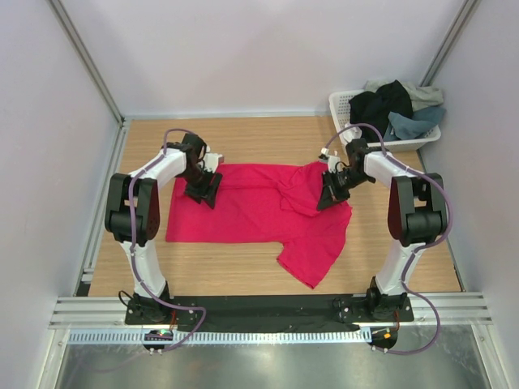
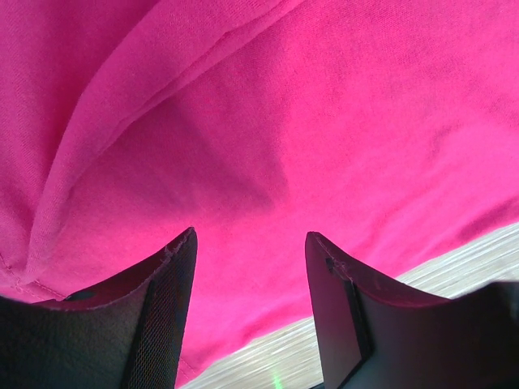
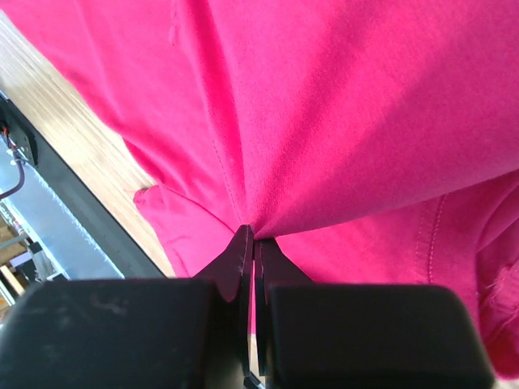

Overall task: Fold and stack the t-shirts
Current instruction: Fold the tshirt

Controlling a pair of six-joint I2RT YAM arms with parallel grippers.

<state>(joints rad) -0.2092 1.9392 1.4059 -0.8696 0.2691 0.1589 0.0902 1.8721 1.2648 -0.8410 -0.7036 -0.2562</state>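
The pink shirt lies long-axis left-right on the desk, with bare wood along every edge. My right pincer pinches it; my left pincer stands spread.

Nothing legible here: no words, brand marks or numbers can be read in any of the three views. The bright crimson-pink cloth t-shirt shows only plain fabric up close. The small dark electronics box at the left arm's base is too tiny to make out any marking.
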